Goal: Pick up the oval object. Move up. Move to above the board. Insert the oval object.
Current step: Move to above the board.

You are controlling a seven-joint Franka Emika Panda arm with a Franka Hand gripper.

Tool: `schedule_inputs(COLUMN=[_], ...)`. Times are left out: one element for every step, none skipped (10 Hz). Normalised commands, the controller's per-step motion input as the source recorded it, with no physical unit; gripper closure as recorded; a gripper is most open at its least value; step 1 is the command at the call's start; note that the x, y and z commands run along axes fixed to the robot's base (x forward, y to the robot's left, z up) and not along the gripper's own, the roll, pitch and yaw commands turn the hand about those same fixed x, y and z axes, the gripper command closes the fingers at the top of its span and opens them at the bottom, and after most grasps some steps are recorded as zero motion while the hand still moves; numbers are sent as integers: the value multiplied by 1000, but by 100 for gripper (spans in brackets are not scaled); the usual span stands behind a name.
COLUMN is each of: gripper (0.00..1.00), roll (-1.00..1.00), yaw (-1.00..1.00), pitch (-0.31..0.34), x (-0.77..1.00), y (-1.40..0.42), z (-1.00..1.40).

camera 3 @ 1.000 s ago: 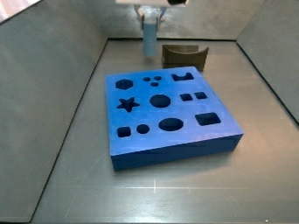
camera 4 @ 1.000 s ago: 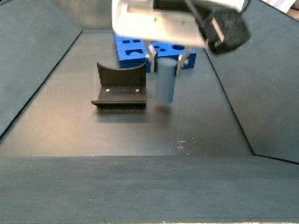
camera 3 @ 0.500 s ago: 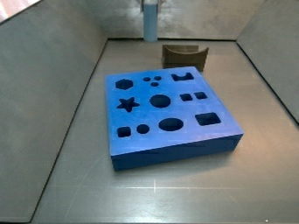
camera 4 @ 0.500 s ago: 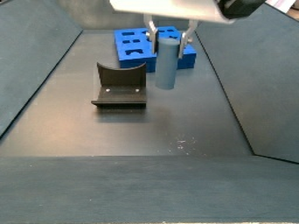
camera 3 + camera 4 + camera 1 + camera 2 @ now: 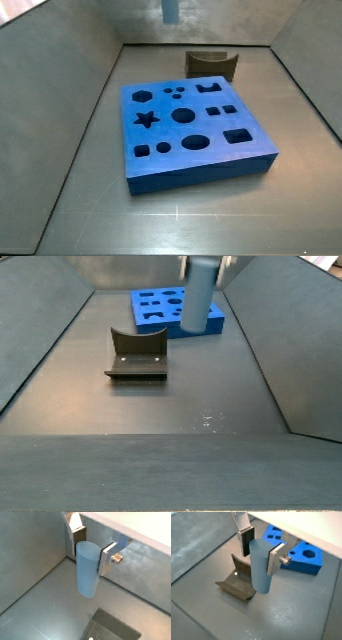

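Observation:
The oval object (image 5: 87, 569) is a pale grey-blue peg, held upright between my gripper's (image 5: 90, 548) silver fingers (image 5: 107, 559), well above the floor. It shows the same way in a wrist view (image 5: 261, 567), gripper (image 5: 260, 551) shut on its upper part. In a side view only the peg's lower end (image 5: 170, 9) shows at the upper edge; the gripper is out of frame there. In a side view the peg (image 5: 201, 296) hangs in front of the blue board (image 5: 155, 308). The board (image 5: 198, 125) lies flat with dark cut-outs, nearer than the peg.
The dark fixture (image 5: 211, 63) with a curved notch stands on the floor behind the board, below and beside the peg; it also shows in a side view (image 5: 136, 356) and in a wrist view (image 5: 238, 586). Grey walls (image 5: 80, 70) enclose the floor.
My gripper has risen straight up with the oval object; the peg's lower end is now much higher above the floor. The board and fixture have not moved.

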Motion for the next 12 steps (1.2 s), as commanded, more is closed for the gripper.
schedule_inputs(gripper=[100, 100, 100, 100, 100, 100, 100, 100, 100, 100, 100, 100], roll=[-76, -77, -78, -78, -42, -14, 51, 35, 36, 27, 11, 10], yaw=[26, 16, 11, 4, 651, 624, 421, 260, 159, 94, 44, 33], pitch=[38, 54, 68, 84, 702, 664, 506, 356, 242, 176, 126, 107], x=[-50, -21, -8, 10, 43, 49, 56, 61, 66, 68, 74, 79], y=[45, 35, 29, 22, -1000, -1000, -1000, -1000, -1000, -1000, -1000, -1000], z=[863, 684, 563, 267, 196, 166, 178, 172, 170, 175, 178, 178])
